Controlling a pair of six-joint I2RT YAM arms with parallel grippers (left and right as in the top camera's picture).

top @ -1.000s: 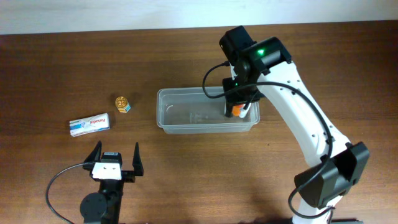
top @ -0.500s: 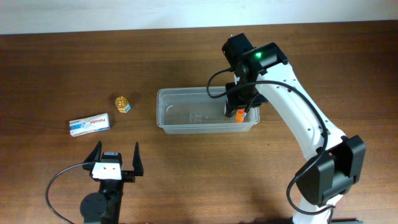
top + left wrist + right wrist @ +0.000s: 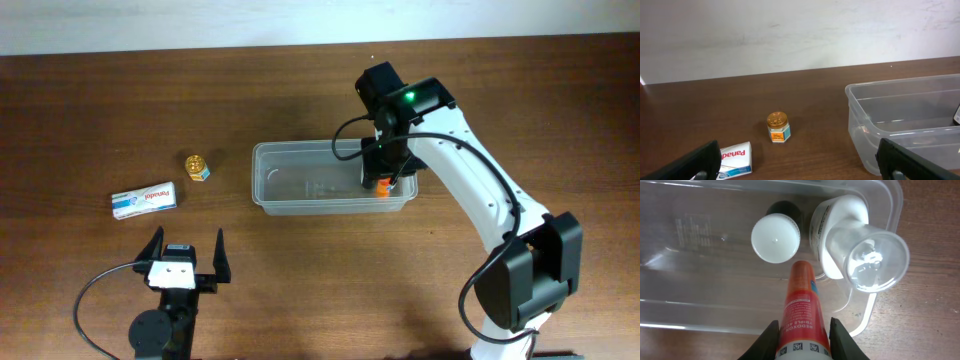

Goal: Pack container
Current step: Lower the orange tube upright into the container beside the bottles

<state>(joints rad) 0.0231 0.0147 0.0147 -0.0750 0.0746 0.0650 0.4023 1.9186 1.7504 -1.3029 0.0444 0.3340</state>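
- The left gripper (image 3: 188, 242) is seen nearest the robot's side of the table (image 3: 100, 100), well to the near left of the container (image 3: 290, 178), its jaws spread wide and nothing between them.
- A white and blue Panadol box (image 3: 144, 200) is laid flat on the wood, well to the left of the container and slightly nearer than its front wall.
- A small jar with a gold lid (image 3: 197, 165) is stood upright between the box and the container, just off the container's left end and apart from both.
- The container, a clear tub with rounded corners, is placed lengthwise at the middle of the table.
- The right gripper (image 3: 804, 335) is held above the container's right end, its fingers pinched on an orange Redoxon tube (image 3: 801, 300) that is pointed down into the container.
- Whether the tube's tip is touching the container's floor cannot be told.
- Two bottles are stood upright at the same end of the container: a dark bottle with a white cap (image 3: 775, 239), and beside it a white bottle with a clear cap (image 3: 860, 250).
- A pale wall (image 3: 790, 30) is seen beyond the table's edge, behind the container.
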